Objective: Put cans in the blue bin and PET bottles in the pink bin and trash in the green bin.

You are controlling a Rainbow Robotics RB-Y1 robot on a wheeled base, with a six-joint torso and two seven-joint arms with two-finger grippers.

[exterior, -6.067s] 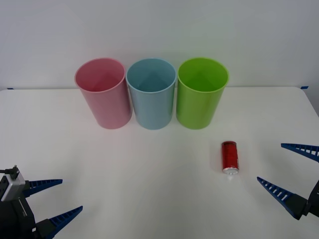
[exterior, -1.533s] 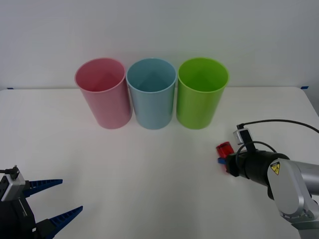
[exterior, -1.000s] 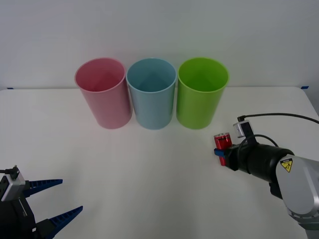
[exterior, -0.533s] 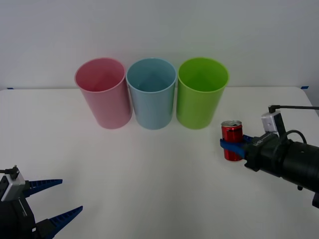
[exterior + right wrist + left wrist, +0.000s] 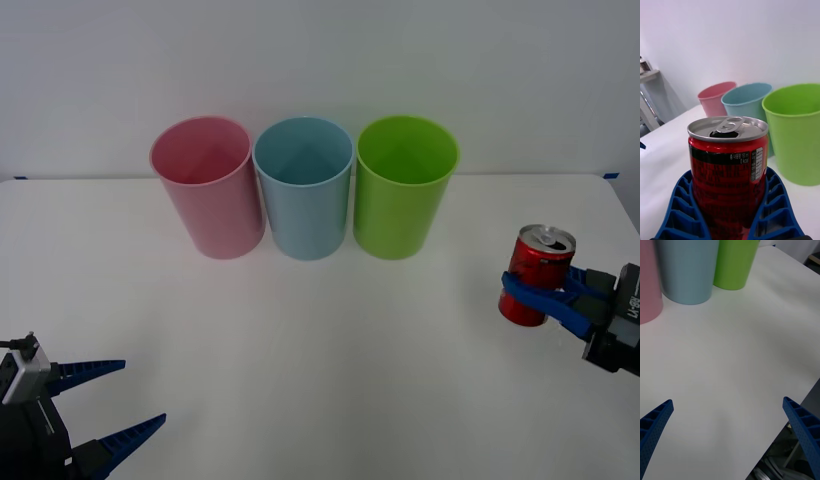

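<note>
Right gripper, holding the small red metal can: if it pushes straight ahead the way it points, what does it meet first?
Probably the lime-green plastic bin, nearest ahead of the right gripper and red can; depth unclear.

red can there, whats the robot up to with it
The right gripper is shut on the red can, holding it upright off to the right of the three bins, tab end up and already opened. The pink bin, blue bin and green bin stand in a row at the back of the white table. The can is not yet over any bin. The left gripper sits open at the near left corner.
</note>
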